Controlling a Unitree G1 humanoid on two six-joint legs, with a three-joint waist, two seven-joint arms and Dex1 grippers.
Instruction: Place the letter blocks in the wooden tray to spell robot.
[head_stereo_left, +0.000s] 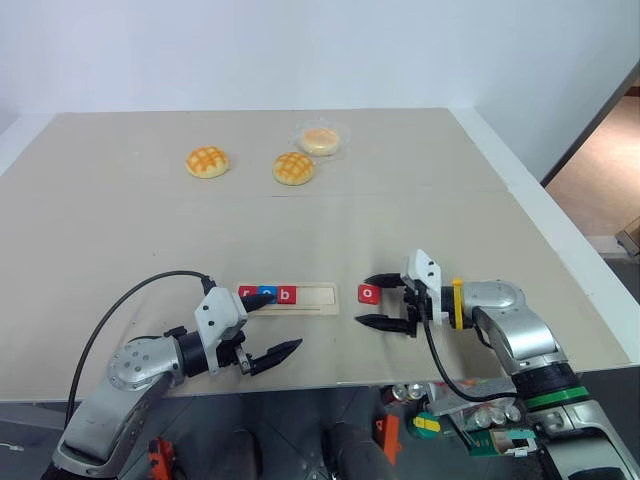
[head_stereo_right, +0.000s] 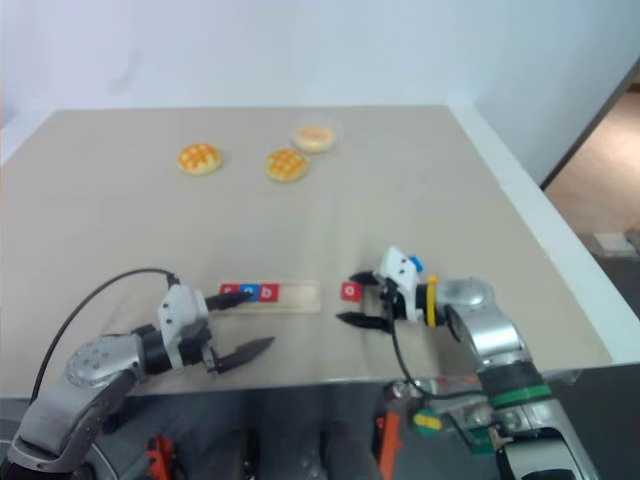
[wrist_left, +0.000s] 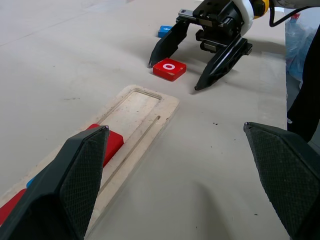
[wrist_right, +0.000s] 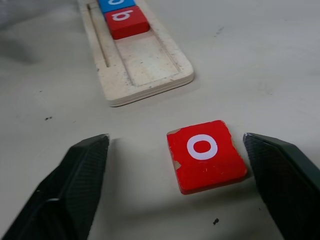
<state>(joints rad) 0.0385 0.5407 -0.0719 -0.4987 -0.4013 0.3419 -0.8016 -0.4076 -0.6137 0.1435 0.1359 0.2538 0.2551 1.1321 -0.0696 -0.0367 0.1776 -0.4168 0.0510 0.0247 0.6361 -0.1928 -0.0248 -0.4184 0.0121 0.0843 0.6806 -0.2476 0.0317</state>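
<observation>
Beige tabletop (head_stereo_left: 420, 215), wooden tray (head_stereo_left: 310, 297) at near centre, holding three letter blocks (red, blue, red "b" (head_stereo_left: 288, 294)).
Red "o" block (head_stereo_left: 369, 294) right of tray, between spread fingers of right gripper (head_stereo_left: 378, 301), ungrasped; left gripper (head_stereo_left: 272, 328) spread wide, empty, near tray's left end.

Partly hidden behind the left gripper (head_stereo_left: 272, 328): the red tile (head_stereo_left: 247, 293) at the wooden tray's (head_stereo_left: 312, 297) left end, letter unreadable. Cut off in the right wrist view: the blue tile (wrist_right: 115, 4) beside the "b". Barely visible past the right gripper (wrist_left: 176, 75): another blue tile (wrist_left: 164, 31), letter too small to read.
</observation>
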